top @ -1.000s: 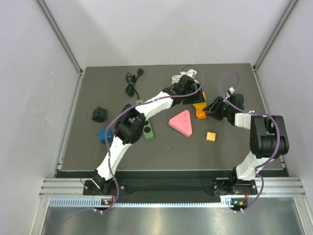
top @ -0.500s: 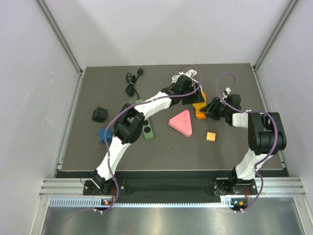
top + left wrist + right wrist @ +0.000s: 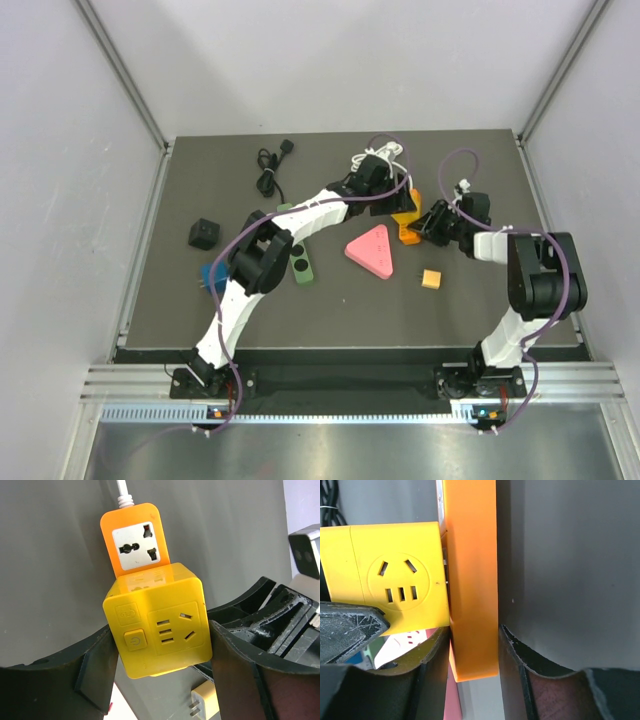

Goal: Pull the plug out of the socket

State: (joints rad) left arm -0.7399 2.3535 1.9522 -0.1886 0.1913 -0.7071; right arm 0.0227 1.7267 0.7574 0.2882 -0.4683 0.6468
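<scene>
The dark desk (image 3: 180, 300) carries the work at its far middle. There the left gripper (image 3: 160, 672) has its jaws clenched on the sides of the yellow cube plug (image 3: 157, 625). The right gripper (image 3: 474, 665) has its jaws grasping the flat orange socket (image 3: 472, 580). The plug sits slightly off the socket.

Grey table (image 3: 180, 300) carries orange socket (image 3: 407, 231), pink triangle (image 3: 372, 250), black cube (image 3: 202, 233).

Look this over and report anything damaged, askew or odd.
Only wear stands out: on the right gripper, a finger shows whitish scuffs. The yellow adapter cube and the orange socket look intact; nothing is spilled.
</scene>
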